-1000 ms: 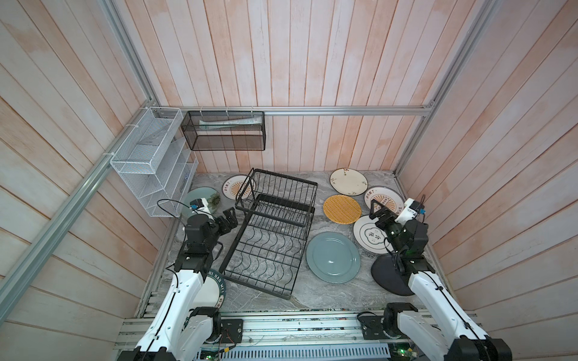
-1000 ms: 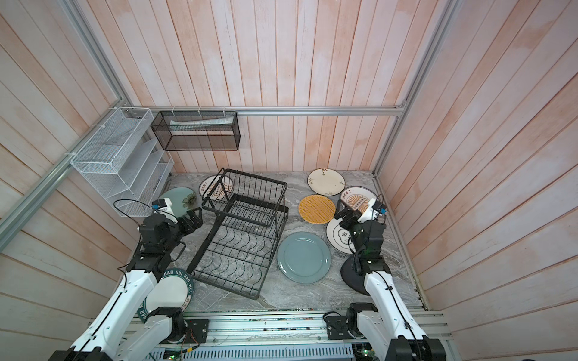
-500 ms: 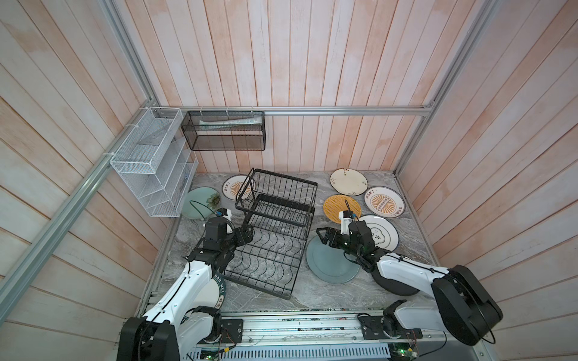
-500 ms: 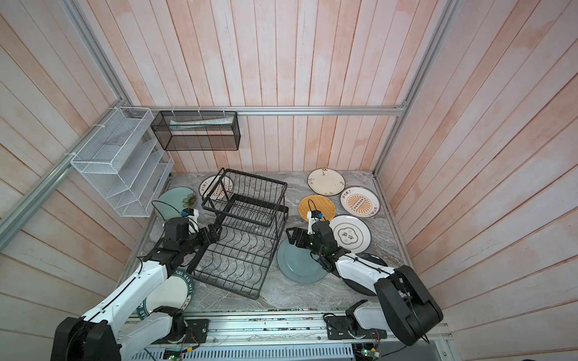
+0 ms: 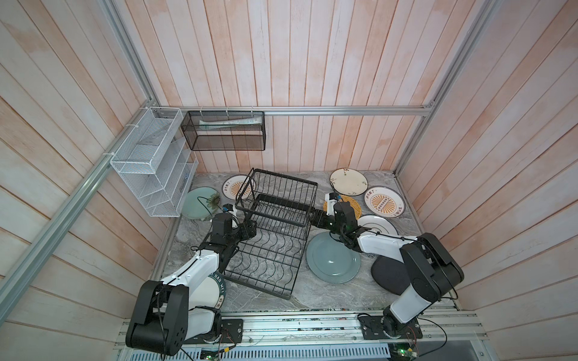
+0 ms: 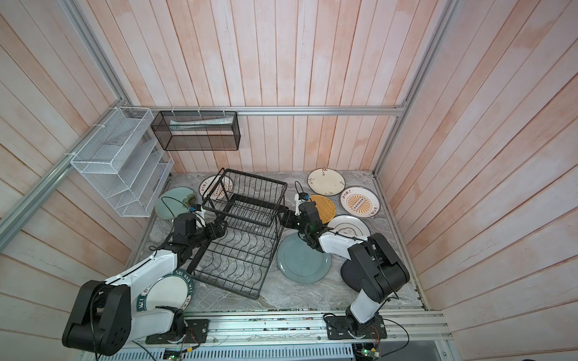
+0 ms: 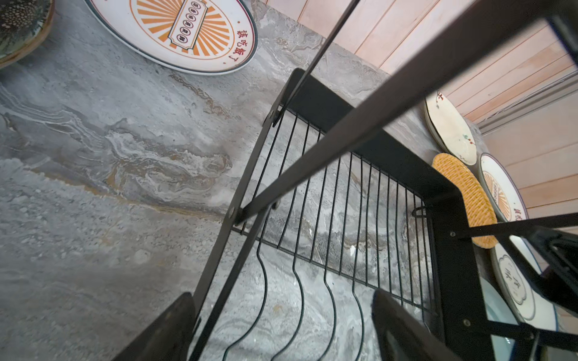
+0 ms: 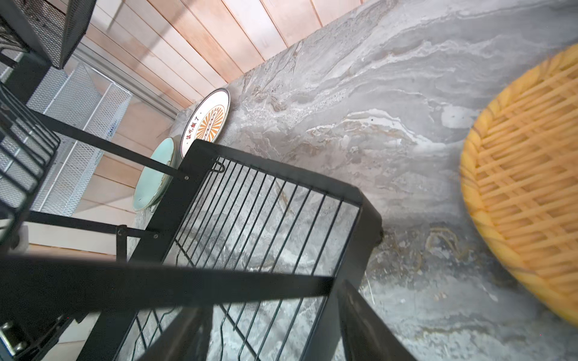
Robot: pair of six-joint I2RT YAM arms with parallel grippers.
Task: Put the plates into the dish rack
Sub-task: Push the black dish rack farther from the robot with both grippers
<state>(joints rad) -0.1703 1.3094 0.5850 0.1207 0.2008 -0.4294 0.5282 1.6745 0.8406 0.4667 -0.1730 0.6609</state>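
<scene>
Nearest, a green-rimmed plate (image 6: 165,290) lettered "HAO WEI" lay under the left arm (image 6: 147,265). Beyond, the dish rack (image 5: 266,256) stood on the worktop (image 5: 312,300), a grey-blue plate (image 5: 331,262) beside it. The left pincer (image 7: 281,300) straddled one side rail, spread; the right pincer (image 8: 272,306) straddled the opposite rail, also spread. Farther, a sunburst plate (image 5: 384,201) bore red Chinese characters; a mesh basket (image 5: 223,145) held something pale.

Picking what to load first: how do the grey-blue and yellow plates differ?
The grey-blue plate is plain, the yellow plate woven-looking. The grey-blue plate looks larger and lies nearer the right arm's base than the yellow plate. Both lie flat on the table, right of the rack.
</scene>
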